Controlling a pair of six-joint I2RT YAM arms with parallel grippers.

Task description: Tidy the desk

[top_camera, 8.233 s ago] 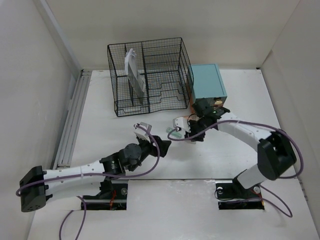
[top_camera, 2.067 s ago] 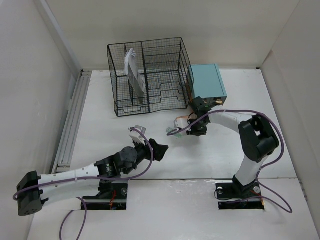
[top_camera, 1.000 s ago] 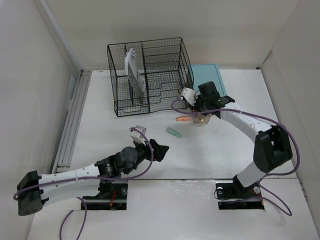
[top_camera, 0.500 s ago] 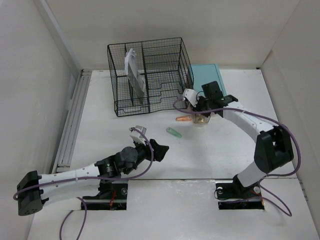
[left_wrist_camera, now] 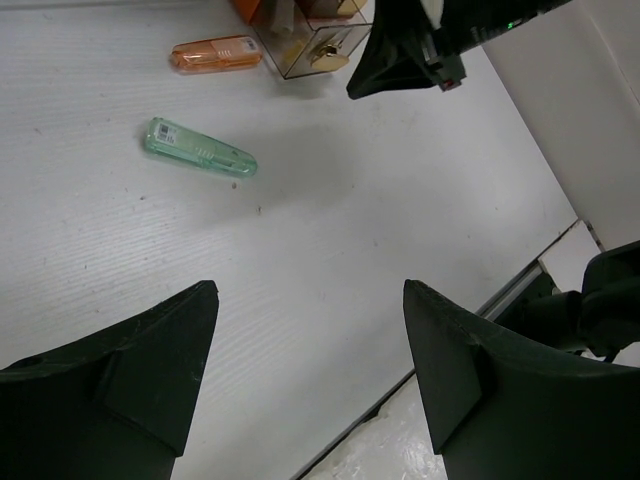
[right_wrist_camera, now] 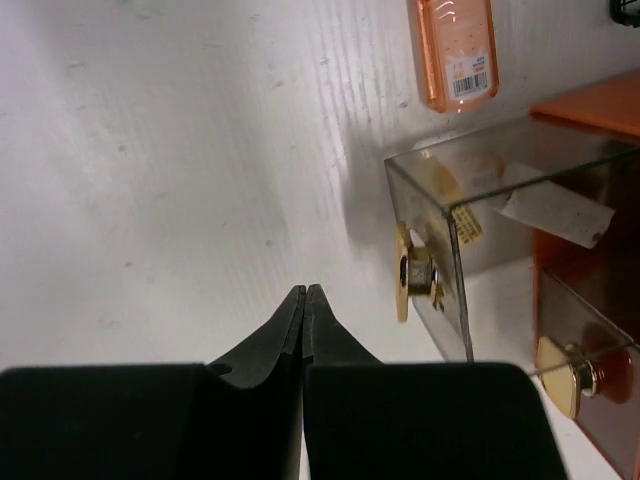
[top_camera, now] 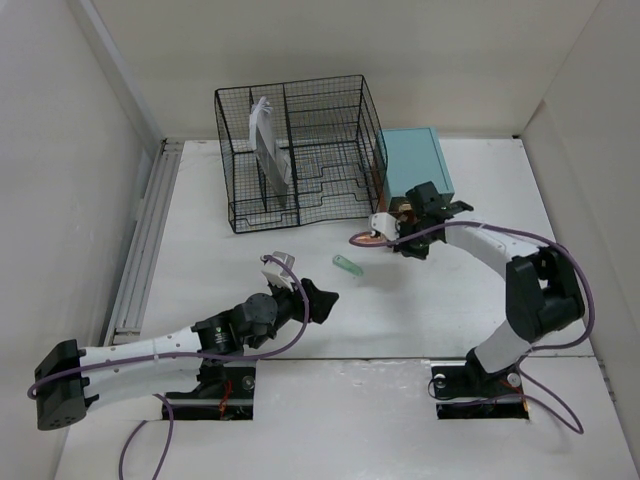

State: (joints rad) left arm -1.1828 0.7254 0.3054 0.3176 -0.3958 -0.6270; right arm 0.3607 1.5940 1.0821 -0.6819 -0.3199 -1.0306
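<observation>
Since a second ago the right arm has been dropping its wrist from above the teal box (top_camera: 415, 160) toward the tabletop, and its pincer has been closing. The desk (top_camera: 200, 230) is filling most of the top view as a wide white surface with walls rising along its edges. A black wire rack (top_camera: 295, 150) is standing at upper centre, keeping a pale folded sheet (top_camera: 268, 150) upright in its left compartment, and the teal box is sitting just right of it. Both arms are reaching up from the bottom edge. The left gripper (left_wrist_camera: 308, 300) is hovering over bare desk at lower centre with its fingers spread wide and nothing between them. The right gripper (right_wrist_camera: 305, 295) is pointing down near the box's front, its fingers pressed together on nothing. Just beside those tips in the right wrist view, a clear drawer (right_wrist_camera: 500, 200) with a brass knob (right_wrist_camera: 415, 272) is showing, apart from the fingers. An orange tube (right_wrist_camera: 455, 50) is lying flat on the desk near the drawer, and a green tube (left_wrist_camera: 200, 150) is lying a little apart from it, toward the left gripper.
</observation>
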